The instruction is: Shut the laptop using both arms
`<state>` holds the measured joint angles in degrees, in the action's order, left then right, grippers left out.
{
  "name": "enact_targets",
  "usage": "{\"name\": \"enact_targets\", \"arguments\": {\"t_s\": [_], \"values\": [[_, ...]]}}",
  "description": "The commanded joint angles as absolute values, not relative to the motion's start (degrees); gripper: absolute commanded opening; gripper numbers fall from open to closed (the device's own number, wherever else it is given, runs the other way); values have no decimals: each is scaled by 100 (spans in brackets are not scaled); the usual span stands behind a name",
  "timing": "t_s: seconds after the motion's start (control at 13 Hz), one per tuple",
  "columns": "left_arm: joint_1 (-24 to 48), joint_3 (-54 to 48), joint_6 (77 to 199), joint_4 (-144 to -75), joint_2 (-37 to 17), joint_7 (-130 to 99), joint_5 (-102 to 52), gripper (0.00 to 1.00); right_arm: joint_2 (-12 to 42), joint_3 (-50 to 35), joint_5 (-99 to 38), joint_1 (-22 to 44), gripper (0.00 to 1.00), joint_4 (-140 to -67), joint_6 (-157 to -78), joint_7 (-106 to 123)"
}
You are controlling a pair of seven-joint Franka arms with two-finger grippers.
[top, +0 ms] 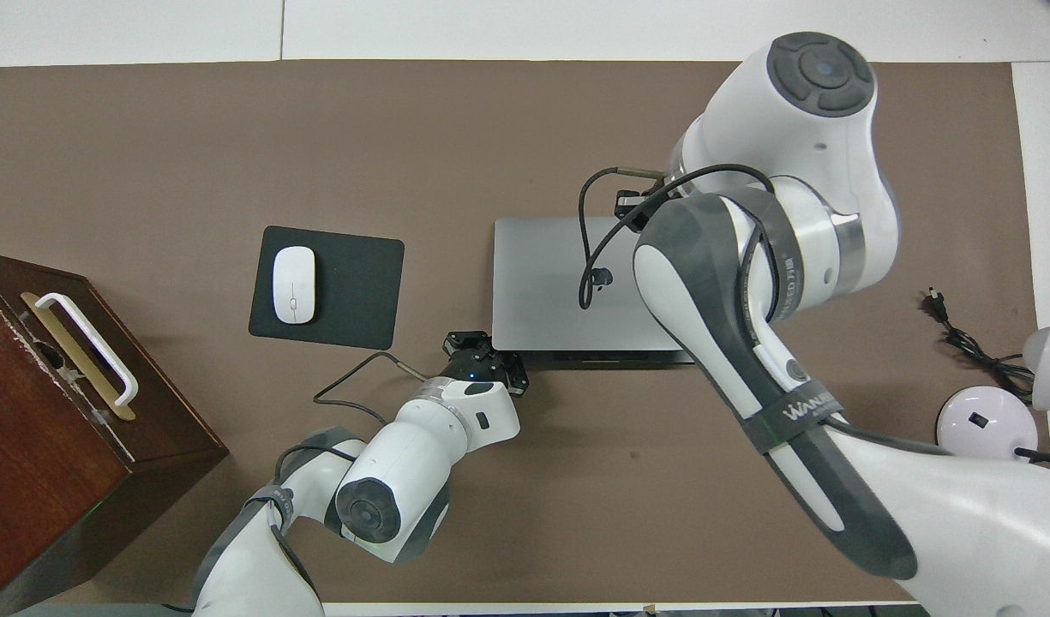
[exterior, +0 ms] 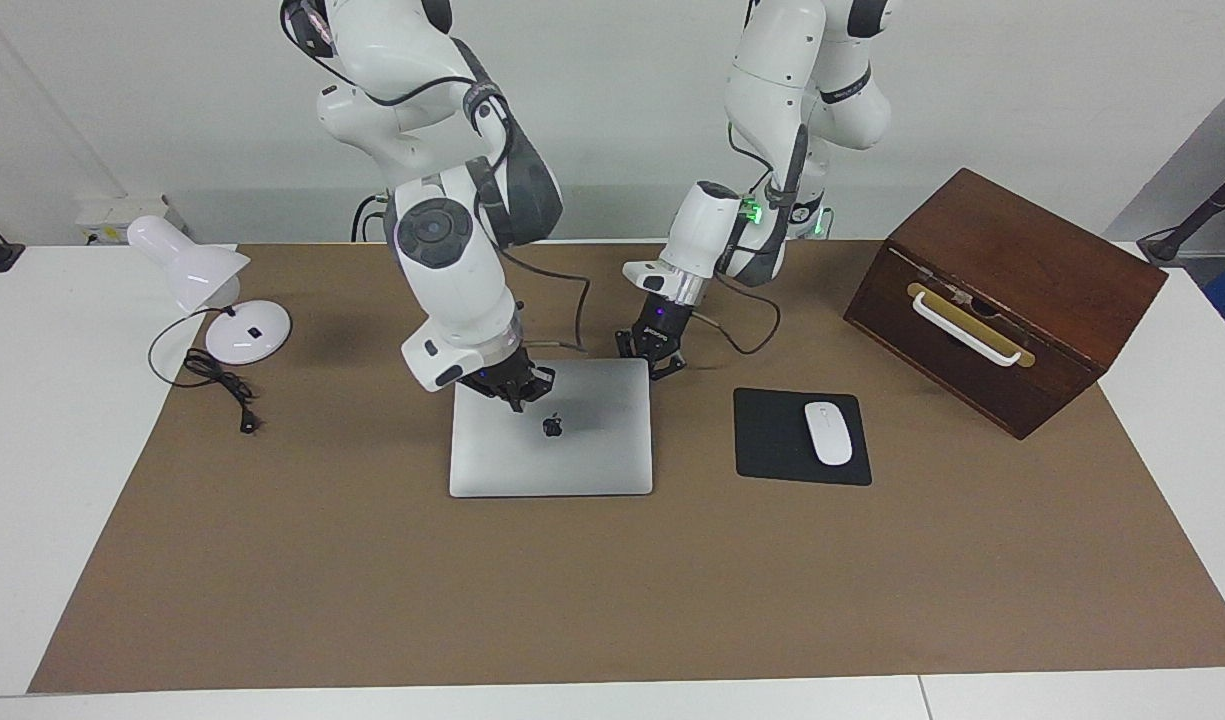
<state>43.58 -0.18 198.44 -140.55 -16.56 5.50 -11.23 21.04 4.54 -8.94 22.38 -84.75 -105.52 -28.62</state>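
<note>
Presently: laptop [exterior: 551, 440] mid-mat, lid flat, logo up. Right gripper [exterior: 512, 385] over lid, about 11 o'clock of logo; finger state untellable. Left gripper [exterior: 652, 352] at lid's 1 o'clock corner, fingers spread. Advisable: lift straight off, no dragging.

1. The laptop [exterior: 551, 440] [top: 567, 287] is thin and silver-grey; its lid is fully down and flat, the dark apple logo facing up.
2. It lies square on the brown mat, near the table's middle, beside the black mouse pad [exterior: 777, 440].
</note>
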Motion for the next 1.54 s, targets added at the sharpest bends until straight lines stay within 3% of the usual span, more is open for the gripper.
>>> {"name": "enact_targets", "arguments": {"t_s": [0.0,0.85,1.08,1.23,1.46], "values": [[4254,9,19872,-14027,-1925,546,-1169,0,1908,457,-783,2057,0,-8332,-10406,-2681],[4280,-9,19854,-14088,-1749,-184,-1169,0,660,466,597,1039,0,-8402,-9870,638],[4263,-9,19137,-14142,-1294,-246,-1178,0,457,448,484,564,0,-8429,-9634,1064],[4254,-9,18696,-14194,-959,-290,-1178,0,396,457,-6,379,38,-8464,-9449,959],[4254,-9,18668,-14229,-879,-290,-1178,0,299,475,-97,308,92,-8499,-9378,607]]}}
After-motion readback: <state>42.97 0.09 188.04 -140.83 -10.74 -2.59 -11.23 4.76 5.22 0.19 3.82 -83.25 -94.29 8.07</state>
